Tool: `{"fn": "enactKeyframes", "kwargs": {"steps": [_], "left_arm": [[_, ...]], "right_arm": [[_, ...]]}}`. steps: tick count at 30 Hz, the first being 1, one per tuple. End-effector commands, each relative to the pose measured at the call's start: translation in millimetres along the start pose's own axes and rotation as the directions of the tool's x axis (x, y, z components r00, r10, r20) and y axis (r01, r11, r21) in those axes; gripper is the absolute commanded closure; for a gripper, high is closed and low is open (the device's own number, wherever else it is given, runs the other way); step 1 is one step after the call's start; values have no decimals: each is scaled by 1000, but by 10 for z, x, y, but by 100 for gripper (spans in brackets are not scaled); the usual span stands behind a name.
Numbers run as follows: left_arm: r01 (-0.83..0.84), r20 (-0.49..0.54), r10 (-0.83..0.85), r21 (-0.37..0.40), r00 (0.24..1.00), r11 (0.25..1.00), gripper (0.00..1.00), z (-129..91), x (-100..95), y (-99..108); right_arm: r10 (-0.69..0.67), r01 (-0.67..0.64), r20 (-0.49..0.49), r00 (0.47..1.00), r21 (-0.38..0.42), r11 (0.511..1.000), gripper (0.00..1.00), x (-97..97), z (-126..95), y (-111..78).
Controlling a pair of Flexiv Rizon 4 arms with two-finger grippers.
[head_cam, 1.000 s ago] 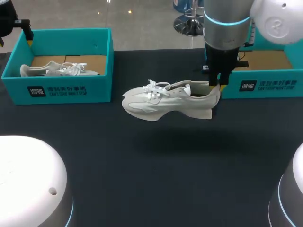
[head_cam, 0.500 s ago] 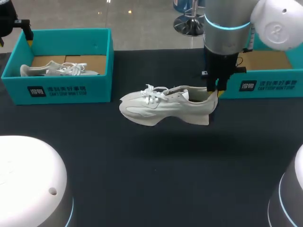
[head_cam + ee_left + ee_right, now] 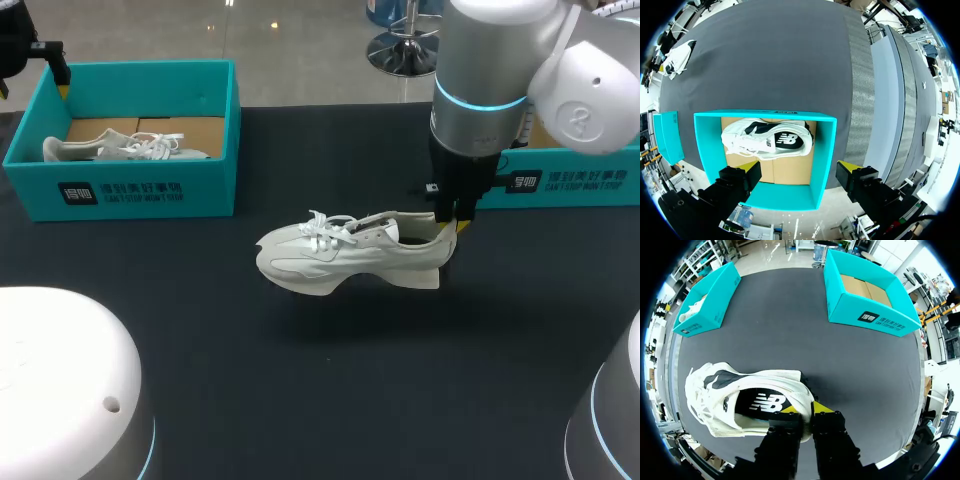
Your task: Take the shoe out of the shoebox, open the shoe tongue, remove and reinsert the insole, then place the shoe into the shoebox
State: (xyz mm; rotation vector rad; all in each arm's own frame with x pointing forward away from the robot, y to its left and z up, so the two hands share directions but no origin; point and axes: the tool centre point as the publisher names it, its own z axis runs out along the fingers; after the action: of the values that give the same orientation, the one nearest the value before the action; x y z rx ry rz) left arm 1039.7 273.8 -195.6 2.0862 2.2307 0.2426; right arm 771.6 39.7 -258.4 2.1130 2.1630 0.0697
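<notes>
Head view shows the right gripper (image 3: 450, 222) clamped on the heel of the white shoe (image 3: 345, 255), low over the table (image 3: 300, 400). The left wrist view shows the left gripper (image 3: 797, 175), its 2 fingers spread, above a shoebox (image 3: 822, 160) holding another shoe (image 3: 765, 142).

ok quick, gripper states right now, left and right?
left gripper: open, holding nothing, above the left shoebox.
right gripper: shut on the white shoe, at its heel.
</notes>
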Motion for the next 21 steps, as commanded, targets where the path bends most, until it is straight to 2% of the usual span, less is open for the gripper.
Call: {"fn": "enactKeyframes", "kwargs": {"steps": [1,11,21], "left_arm": [[0,-2,0,-2,1000,1000,0,-3,3,-12],[0,-2,0,-2,1000,1000,0,-3,3,-12],[0,-2,0,-2,1000,1000,0,-3,3,-12]], "right_arm": [[-5,5,-5,1000,-4,1000,100,14,150,10],[-37,37,13,999,16,999,100,68,427,32],[-35,31,42,999,86,996,100,80,697,-24]]}}
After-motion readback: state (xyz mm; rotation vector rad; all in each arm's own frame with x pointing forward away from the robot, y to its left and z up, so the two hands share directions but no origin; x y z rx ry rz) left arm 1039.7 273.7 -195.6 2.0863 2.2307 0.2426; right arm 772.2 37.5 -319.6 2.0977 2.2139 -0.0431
